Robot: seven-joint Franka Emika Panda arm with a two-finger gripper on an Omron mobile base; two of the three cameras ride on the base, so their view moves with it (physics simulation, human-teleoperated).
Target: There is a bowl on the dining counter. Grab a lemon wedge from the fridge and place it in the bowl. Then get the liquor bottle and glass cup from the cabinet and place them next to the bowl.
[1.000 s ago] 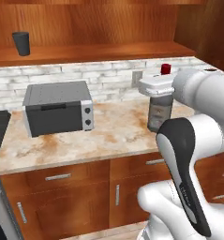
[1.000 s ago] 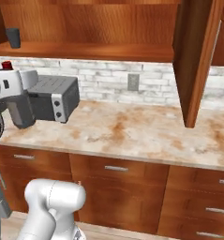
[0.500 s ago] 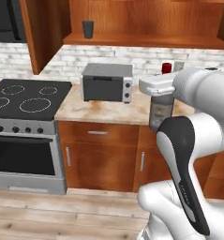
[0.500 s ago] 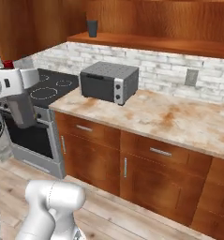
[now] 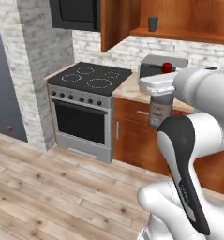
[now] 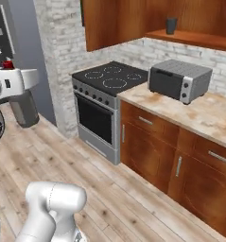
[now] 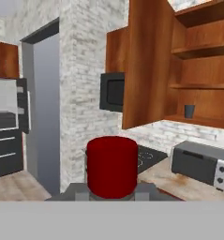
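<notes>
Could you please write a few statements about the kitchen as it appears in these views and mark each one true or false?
1. The glass cup stands on the open cabinet shelf. True.
2. The toaster oven sits on the floor beside the stove. False: it sits on the counter, to the right of the stove.
3. The pincer is shut on a bottle with a red cap. True.
4. The oven door hangs open. False: it is closed.
5. The cup on the shelf lies on its side. False: it stands upright.
</notes>
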